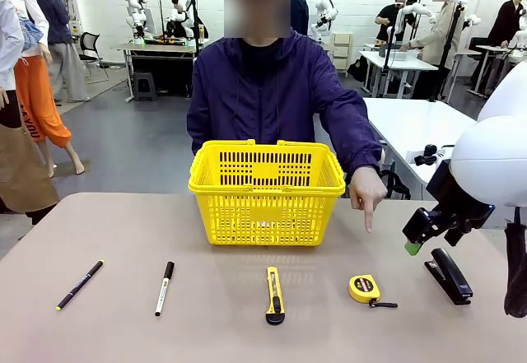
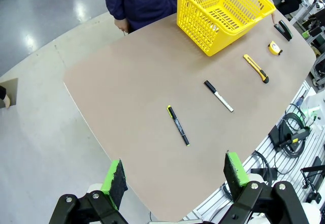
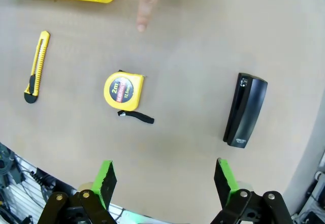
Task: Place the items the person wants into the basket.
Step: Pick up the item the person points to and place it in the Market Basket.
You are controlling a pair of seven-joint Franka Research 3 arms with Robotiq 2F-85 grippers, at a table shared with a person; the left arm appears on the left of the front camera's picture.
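The yellow basket [image 1: 266, 192] stands at the table's middle, in front of the person [image 1: 272, 91]. The person's finger [image 1: 367, 215] points down at the yellow tape measure [image 1: 364, 288] with its black strap, also seen in the right wrist view as the tape measure [image 3: 123, 89] under the fingertip [image 3: 143, 18]. The white marker [image 1: 165, 287] with a black cap lies left of centre. My right gripper [image 3: 165, 181] hangs open above the table, right of the tape measure, seen from the front as the right gripper [image 1: 422, 233]. My left gripper [image 2: 177, 176] is open, high over the table's near edge.
A thin black pen [image 1: 80, 284] lies at the far left. A yellow-and-black utility knife [image 1: 274, 295] lies below the basket. A black stapler [image 1: 449, 275] sits at the right, close under my right gripper. Cables lie on the metal frame beside the table edge [image 2: 292, 127].
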